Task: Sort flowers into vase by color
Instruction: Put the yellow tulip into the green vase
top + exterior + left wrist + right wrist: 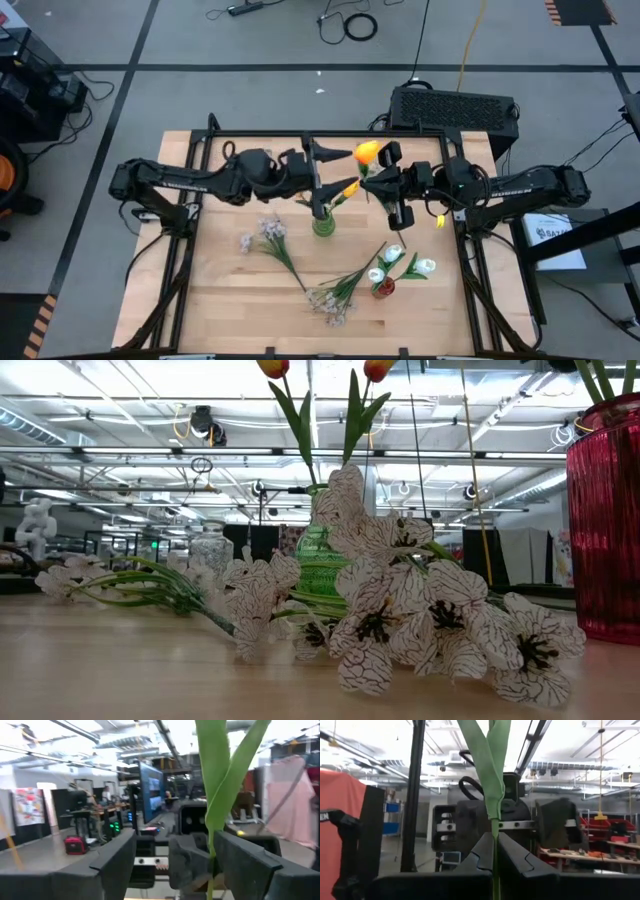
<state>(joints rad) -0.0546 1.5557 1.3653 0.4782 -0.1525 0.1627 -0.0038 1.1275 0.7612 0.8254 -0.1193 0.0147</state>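
Two orange-yellow tulips point(367, 152) point(348, 190) stand upright over the green vase point(323, 225). In the low view both stems run down toward the green vase's mouth point(318, 495), where pale blossoms hide their lower ends. My right gripper point(378, 180) is shut on one stem. My left gripper point(322, 168) is open, and a green stem point(211, 880) stands between its fingers, close to one finger. White tulips point(393, 253) stand in the red vase point(383, 288). Two pale sprays point(262, 235) point(330, 298) lie flat on the table. My right gripper point(495, 837) pinches a tulip's green stem point(495, 827) just below where its leaves fork, between the two fingers point(520, 855). The fingers come level from the table's right, across the stem. The tulip stands upright in the hold, its flower above the fingers.
The red vase point(605, 520) stands right of the green vase point(320, 550) and nearer the table's near edge. One spray's blossoms point(420, 620) lie left of the green vase, the other's left of the red vase and nearer the near edge. A black case point(455, 105) sits beyond the far edge. Bare wood shows at the left point(215, 290).
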